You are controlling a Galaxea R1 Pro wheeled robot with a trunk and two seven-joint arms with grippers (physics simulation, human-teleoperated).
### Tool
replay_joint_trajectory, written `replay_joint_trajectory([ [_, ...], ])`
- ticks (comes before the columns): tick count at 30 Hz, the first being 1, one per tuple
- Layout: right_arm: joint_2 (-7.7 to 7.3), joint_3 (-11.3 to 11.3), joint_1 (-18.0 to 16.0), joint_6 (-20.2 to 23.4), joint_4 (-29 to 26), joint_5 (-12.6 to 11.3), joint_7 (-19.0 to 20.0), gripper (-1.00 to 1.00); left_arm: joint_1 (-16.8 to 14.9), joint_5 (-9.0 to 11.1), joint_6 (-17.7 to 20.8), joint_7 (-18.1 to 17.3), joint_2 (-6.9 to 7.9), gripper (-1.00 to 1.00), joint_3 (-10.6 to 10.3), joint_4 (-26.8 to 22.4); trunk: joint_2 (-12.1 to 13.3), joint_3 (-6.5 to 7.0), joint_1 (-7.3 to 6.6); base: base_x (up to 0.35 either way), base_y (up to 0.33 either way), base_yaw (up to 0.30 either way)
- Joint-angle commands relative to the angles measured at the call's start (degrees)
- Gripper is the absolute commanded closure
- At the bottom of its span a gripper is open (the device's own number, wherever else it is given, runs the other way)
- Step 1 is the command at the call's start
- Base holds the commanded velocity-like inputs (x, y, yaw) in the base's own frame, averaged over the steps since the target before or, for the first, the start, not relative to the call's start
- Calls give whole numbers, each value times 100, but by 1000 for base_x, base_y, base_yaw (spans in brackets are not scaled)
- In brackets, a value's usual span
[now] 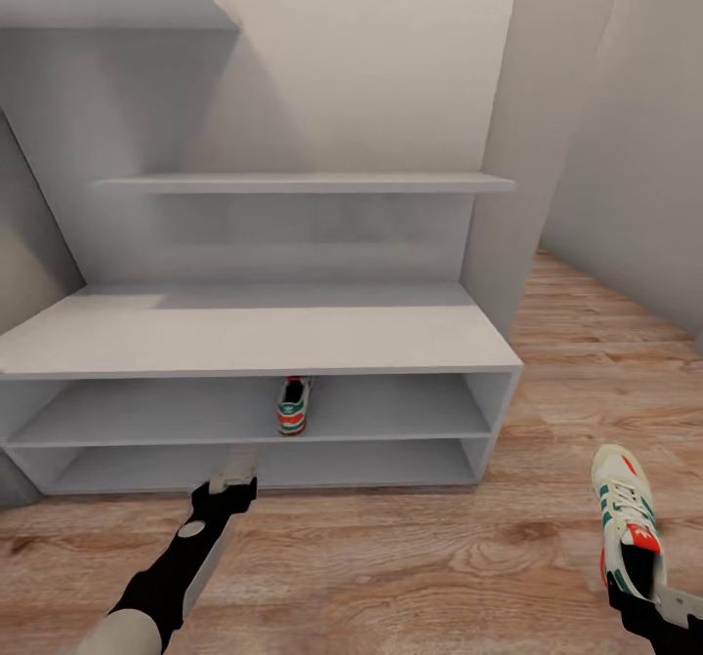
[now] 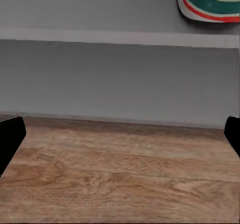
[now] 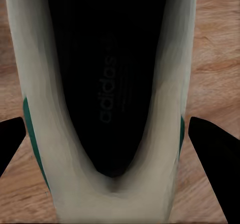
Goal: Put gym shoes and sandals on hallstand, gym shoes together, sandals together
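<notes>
Corridor floor (image 1: 410, 557) wood-plank. Hallstand (image 1: 254, 338): one gym shoe (image 1: 293, 407) on upper shelf slot. Second gym shoe (image 1: 626, 520) clamped at heel by right end effector (image 1: 652, 604). Left end effector (image 1: 234, 474) spread wide, holding nothing.

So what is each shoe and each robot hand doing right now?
Gym shoe on the rack: resting on the upper shelf of the hallstand, heel out.
Second gym shoe: toe pointing away, at the right gripper.
Left gripper: open, empty, near the rack's bottom shelf.
Right gripper: fingers either side of the shoe's heel; grip unclear.
</notes>
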Motion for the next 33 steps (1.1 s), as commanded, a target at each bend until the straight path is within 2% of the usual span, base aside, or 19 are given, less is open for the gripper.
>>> replay_joint_trajectory([
  [1,-3,9,-1,-20,-1,-58,-4,100,119,29,-192,-85,19,-100,-11,19,-2,-4,-2,-1,310,0],
  [3,-3,9,-1,-21,3,-58,-4,100,353,28,-503,-350,74,-100,-7,34,-2,-4,-2,0,310,0],
  [5,-1,14,-1,-23,25,-58,-4,100,672,33,-862,-649,204,-100,1,43,-2,-4,-2,0,310,0],
  [6,3,17,-1,-23,58,-58,-4,100,911,76,-1155,-764,338,-100,4,49,-2,-4,-2,0,310,0],
  [9,5,18,-1,-24,80,-53,3,100,1262,310,-1575,-832,510,-100,6,53,-2,-4,-2,0,310,0],
  [12,6,18,-1,-27,85,-54,4,100,1512,558,-1780,-957,612,-100,0,18,-2,-4,-2,0,310,0],
  [16,47,18,-1,-39,64,-59,0,100,1589,626,-1845,-1284,648,-100,-2,37,-2,-4,-2,0,310,0],
  [17,101,18,-1,-48,63,-60,-2,100,1611,641,-1860,-1392,709,-100,-2,51,-2,-4,-2,-56,310,0],
  [21,114,18,-1,-44,62,-66,-7,100,1616,665,-1863,-1420,752,-100,-2,54,-2,-4,-2,-135,290,0],
  [33,120,18,-1,-49,38,-70,-4,100,1616,651,-1870,-1428,709,-100,-21,46,-2,-4,-2,-187,185,0],
])
